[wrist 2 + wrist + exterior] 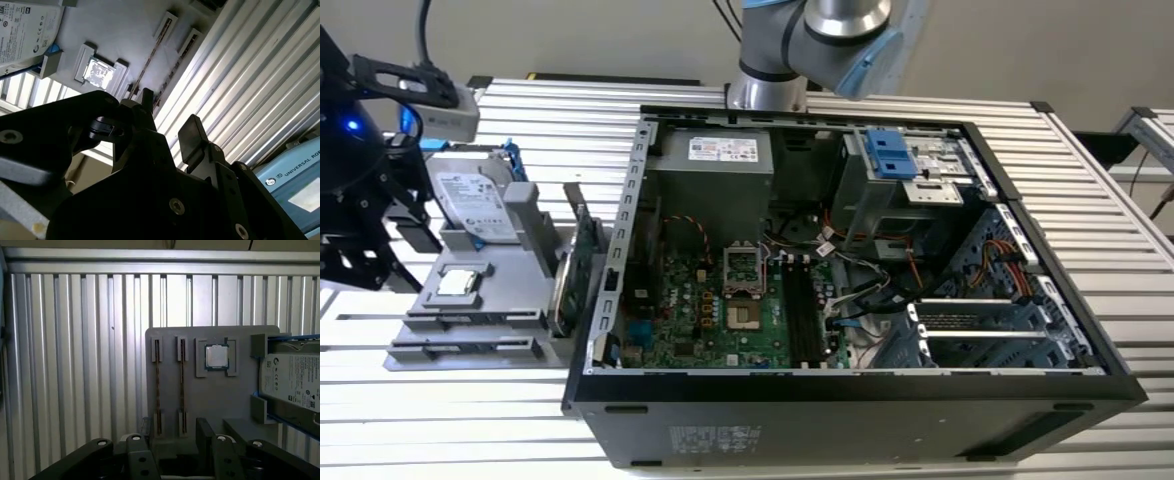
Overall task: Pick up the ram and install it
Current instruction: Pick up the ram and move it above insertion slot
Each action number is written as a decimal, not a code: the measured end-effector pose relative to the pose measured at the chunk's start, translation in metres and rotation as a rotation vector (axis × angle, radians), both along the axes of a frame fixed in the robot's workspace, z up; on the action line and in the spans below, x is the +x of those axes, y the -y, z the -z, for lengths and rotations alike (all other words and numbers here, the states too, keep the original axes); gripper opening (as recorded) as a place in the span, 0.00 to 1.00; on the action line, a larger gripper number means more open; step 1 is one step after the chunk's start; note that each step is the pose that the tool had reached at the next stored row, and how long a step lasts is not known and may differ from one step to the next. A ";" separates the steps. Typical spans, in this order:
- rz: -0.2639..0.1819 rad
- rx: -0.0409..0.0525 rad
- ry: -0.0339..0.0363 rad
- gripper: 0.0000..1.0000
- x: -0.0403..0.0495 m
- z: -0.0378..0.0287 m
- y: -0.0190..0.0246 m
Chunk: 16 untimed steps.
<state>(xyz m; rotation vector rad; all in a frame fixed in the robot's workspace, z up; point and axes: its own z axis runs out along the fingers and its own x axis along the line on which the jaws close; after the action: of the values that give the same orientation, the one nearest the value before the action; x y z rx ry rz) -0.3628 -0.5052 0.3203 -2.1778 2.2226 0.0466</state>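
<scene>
First wrist view: ram (pixel 182 385) seemingly points toward hand (pixel 174 425).

Bright even light, glare on table (pixel 250 75)

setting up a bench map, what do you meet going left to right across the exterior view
gripper → hard drive → green expansion card → motherboard → blue drive latch
</scene>
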 end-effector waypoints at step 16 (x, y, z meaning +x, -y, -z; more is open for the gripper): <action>-0.001 -0.0001 -0.0005 1.00 -0.0002 0.0115 -0.0001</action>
<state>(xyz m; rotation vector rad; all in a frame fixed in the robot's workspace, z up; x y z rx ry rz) -0.3630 -0.5051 0.3088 -2.1796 2.2215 0.0470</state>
